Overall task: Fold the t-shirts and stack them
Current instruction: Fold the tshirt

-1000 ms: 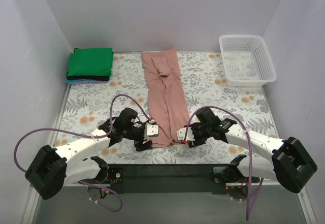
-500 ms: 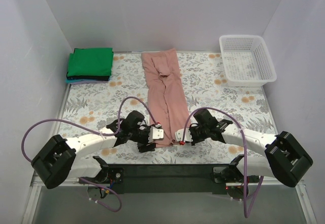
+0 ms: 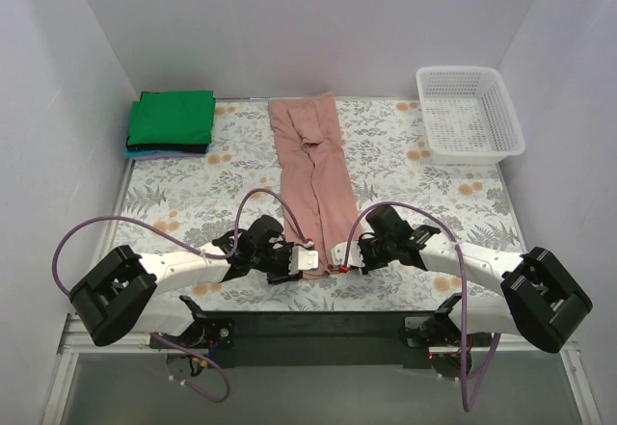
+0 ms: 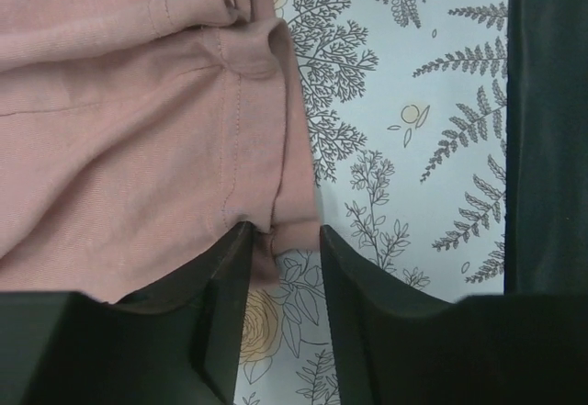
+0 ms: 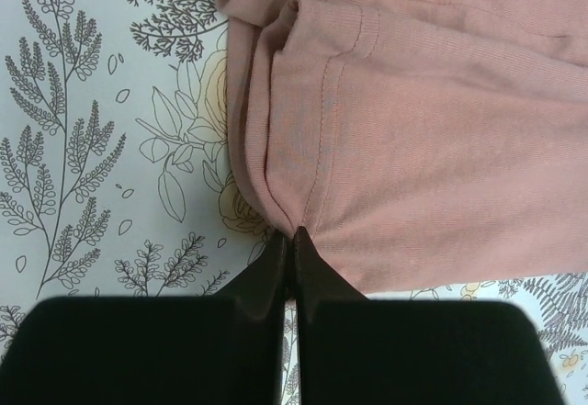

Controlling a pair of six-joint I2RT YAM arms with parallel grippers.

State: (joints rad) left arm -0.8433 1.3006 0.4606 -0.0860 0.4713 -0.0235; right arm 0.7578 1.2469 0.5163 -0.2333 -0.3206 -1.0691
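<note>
Roughly: pink knit tee (image 3: 313,176), narrow strip, stitched hem.

Pink t-shirt (image 4: 119,120): runs off the left wrist view at 9 and 12 o'clock, and off the right wrist view at 12 and 3.
Near hem, top view: partly under left pincer (image 3: 307,258) and right pincer (image 3: 343,255).
Lower t-shirts (image 3: 169,146) beneath green t-shirt (image 3: 172,117): only thin edges show; count unclear.

High rear overview, wrist close-ups share pink t-shirt (image 3: 310,179)
</note>
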